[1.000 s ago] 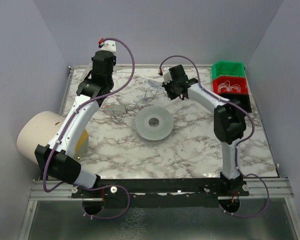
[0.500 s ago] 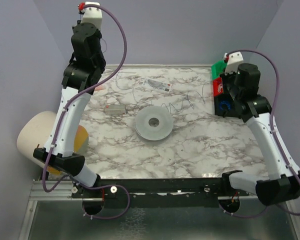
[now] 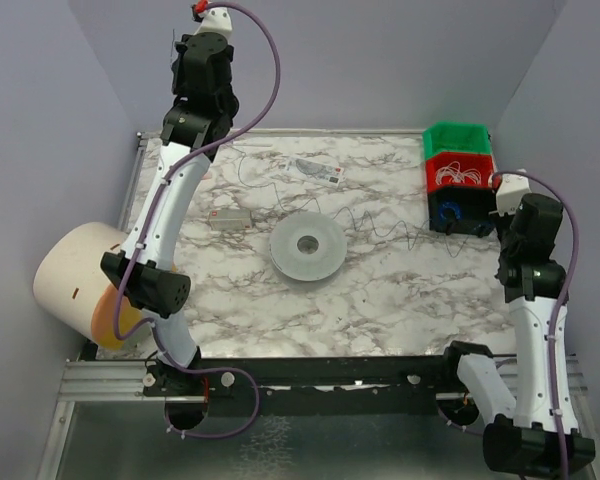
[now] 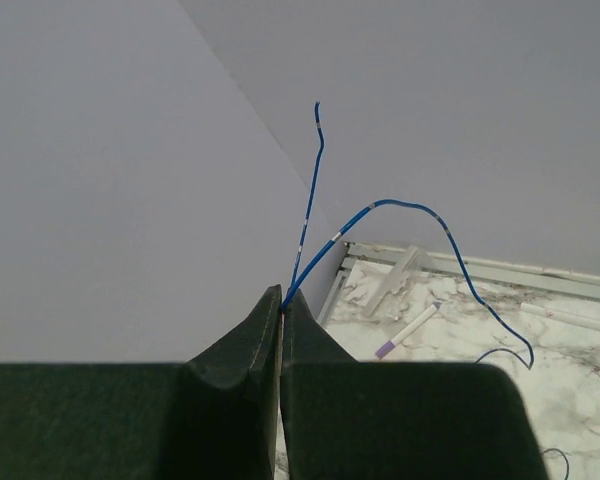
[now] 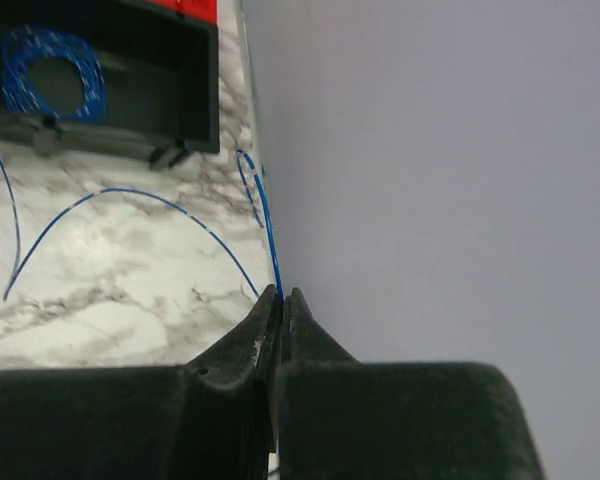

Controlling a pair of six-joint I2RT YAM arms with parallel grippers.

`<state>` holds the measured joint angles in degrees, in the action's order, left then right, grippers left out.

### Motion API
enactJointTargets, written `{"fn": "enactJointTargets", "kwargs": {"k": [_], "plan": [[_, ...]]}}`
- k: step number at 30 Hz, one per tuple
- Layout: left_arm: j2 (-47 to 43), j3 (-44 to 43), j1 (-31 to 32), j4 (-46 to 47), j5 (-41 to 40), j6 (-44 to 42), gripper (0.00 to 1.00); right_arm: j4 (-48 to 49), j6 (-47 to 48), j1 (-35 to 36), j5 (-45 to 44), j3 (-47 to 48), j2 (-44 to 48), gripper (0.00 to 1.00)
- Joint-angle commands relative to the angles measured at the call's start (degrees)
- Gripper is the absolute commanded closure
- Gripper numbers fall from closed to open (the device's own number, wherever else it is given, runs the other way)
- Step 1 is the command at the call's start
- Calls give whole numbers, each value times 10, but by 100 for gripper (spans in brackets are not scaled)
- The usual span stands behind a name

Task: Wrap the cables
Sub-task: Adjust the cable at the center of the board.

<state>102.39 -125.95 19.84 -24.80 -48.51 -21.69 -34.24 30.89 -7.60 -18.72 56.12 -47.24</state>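
The left gripper [image 4: 282,300] is pinched shut on the thin blue, pale-banded cable [image 4: 380,205]. A short tail stands straight up past its fingertips, and the long run arcs away ahead and down onto the white-and-grey marbled tabletop [image 4: 580,400]. The right gripper [image 5: 282,298] is likewise closed on the wire near its other end. From its tips the strand leads forward, then curves across the marble toward a dark open bin [image 5: 208,90] ahead, which holds a neat blue coil [image 5: 45,70]. Between the two grippers the cable lies in slack kinks, passing just beyond a flat grey round disc [image 3: 307,246].

This looks like drawing the wire out straight before coiling it. Both pinches need to hold firm, because so fine a strand could slip out. The pull should be gentle, enough to ease the kinks without jerking an end free. Lifting the span clear of the disc would avoid a snag, and the loops should then be laid evenly.
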Motion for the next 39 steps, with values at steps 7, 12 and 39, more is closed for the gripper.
{"fn": "enactJointTargets", "kwargs": {"k": [7, 12, 39], "plan": [[-25, 57, -1, 26, 0, 10, 98, 26, 153, -168, 57, -97, -93, 99], [-56, 132, 22, 19, 39, 29, 98, 0, 184, -224, 108, -70, -169, 52], [-128, 174, 128, -167, 644, 63, 93, 4, 42, -12, 841, 198, -171, 7]]}}
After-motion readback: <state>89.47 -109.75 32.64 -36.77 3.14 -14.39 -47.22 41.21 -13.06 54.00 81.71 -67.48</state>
